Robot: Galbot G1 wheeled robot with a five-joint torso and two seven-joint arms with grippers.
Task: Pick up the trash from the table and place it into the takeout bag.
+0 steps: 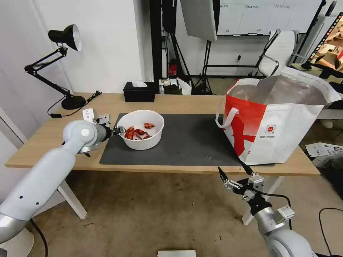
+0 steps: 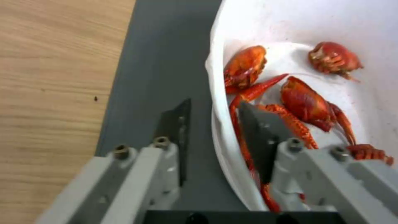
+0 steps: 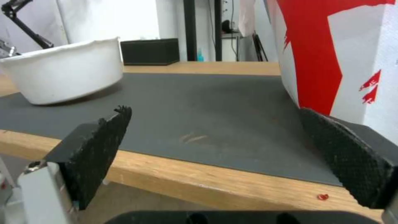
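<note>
Left jaws: the left gripper straddles the left rim of the white bowl, one finger outside over the grey mat, the other inside among the red shells. The jaws stand apart with the rim between them; whether the pads already press the wall I cannot tell.

Right jaws: the right gripper hangs a little above table height, just in front of the near edge, near the bag's front corner, its jaws wide apart and holding nothing.

Bowl: it sits on the left part of the mat, upright, shells gathered toward its left side.

Takeout bag: the red-and-white takeout bag stands at the right end of the table, mouth open and foil lining showing, well apart from the bowl.

Other things: a black tissue box sits at the far edge and a desk lamp at the far left; neither belongs to the trash.

Step in hand: gripping the bowl by its rim, as I judge it.

Doing it well: seat the rim deep between the pads before closing, so the thin wall does not slip out. The inner finger lies against a shell claw; it should pinch plastic rather than shell. Lift slowly and keep the bowl level, since a one-sided rim hold will likely let it sag and tip shells onto the mat. Carry it high enough to clear the bag's edge.
</note>
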